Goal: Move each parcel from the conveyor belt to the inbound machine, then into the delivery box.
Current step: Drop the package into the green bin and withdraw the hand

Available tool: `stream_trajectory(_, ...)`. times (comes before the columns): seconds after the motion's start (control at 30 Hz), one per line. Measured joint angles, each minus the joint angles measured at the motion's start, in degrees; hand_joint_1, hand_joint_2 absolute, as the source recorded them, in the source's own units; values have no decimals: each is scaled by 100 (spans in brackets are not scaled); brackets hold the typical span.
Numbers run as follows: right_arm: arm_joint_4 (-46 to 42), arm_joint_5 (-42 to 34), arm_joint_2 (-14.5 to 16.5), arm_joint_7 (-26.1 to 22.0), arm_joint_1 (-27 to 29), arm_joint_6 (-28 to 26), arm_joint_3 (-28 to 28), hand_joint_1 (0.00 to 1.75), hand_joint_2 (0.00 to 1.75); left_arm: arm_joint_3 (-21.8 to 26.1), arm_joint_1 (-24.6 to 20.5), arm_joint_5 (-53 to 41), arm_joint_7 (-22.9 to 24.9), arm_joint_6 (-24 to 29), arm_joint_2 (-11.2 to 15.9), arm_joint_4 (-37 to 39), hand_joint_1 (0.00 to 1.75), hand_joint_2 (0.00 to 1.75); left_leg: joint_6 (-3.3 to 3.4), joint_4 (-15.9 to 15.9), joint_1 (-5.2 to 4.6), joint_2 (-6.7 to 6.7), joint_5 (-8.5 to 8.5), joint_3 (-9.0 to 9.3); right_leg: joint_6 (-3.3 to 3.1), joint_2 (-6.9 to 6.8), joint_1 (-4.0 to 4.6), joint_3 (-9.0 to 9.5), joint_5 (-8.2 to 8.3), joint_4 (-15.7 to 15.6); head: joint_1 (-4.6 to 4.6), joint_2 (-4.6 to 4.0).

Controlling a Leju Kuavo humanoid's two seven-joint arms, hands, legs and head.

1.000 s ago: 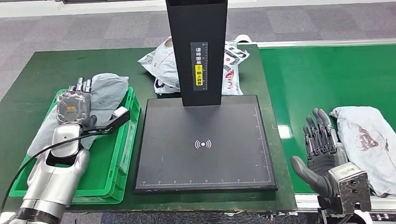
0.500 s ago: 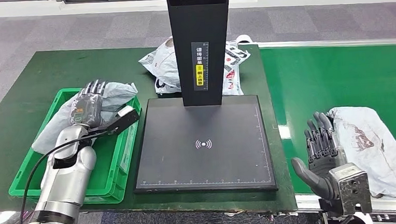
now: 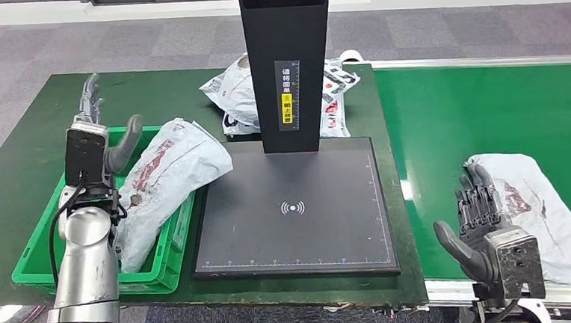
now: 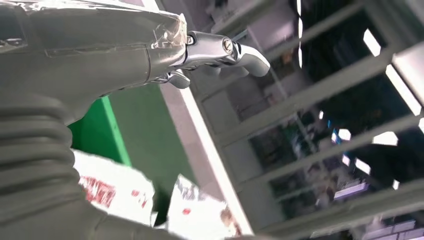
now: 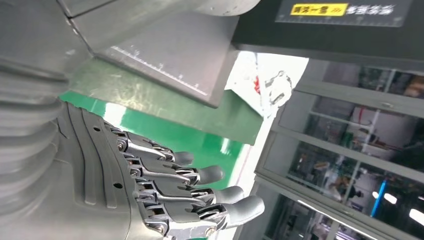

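Left hand (image 3: 92, 139) is raised over the green box (image 3: 37, 244), fingers spread and holding nothing — a parcel (image 3: 160, 184) lies just beside it, slumped across the box's rim. Right hand (image 3: 480, 213) hangs open, fingers apart, clear of a second parcel (image 3: 540, 206) on the belt (image 3: 474, 112). Scanner post (image 3: 288, 64) bears a yellow label — too small to read.

A parcel-sorting hall is showing here: a green conveyor belt (image 3: 482, 112) is lying beside a black scanning machine (image 3: 294, 198), glass partitions beyond.
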Motion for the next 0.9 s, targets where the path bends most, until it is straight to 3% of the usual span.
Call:
stream_trajectory(0.5,227,75,-110,34,-2,-26,-27,0,175,0,94,-65,88,398,0,-261,0,0,0,0,0,1,0,0,0,1,0,0,0,0,0,0)
stream_trajectory(0.63,380,721,-167,370,-116,-300,-70,0,175,-1,151,289,100,206,0,-278,0,175,0,0,0,2,0,1,0,3,0,0,0,0,0,0)
stream_trajectory(0.77,1032,2733,-492,1430,-521,-1019,-302,0,175,-92,407,494,76,-74,-56,-389,0,175,3,1,-6,5,-1,2,3,4,-7,2,2,-1,0,0)
stream_trajectory(0.9,2496,5725,-1266,2991,-1210,-1516,-633,0,175,-466,946,554,-174,-184,-202,-512,0,175,18,8,-18,-3,-3,-1,15,-1,-20,8,7,-4,0,0)
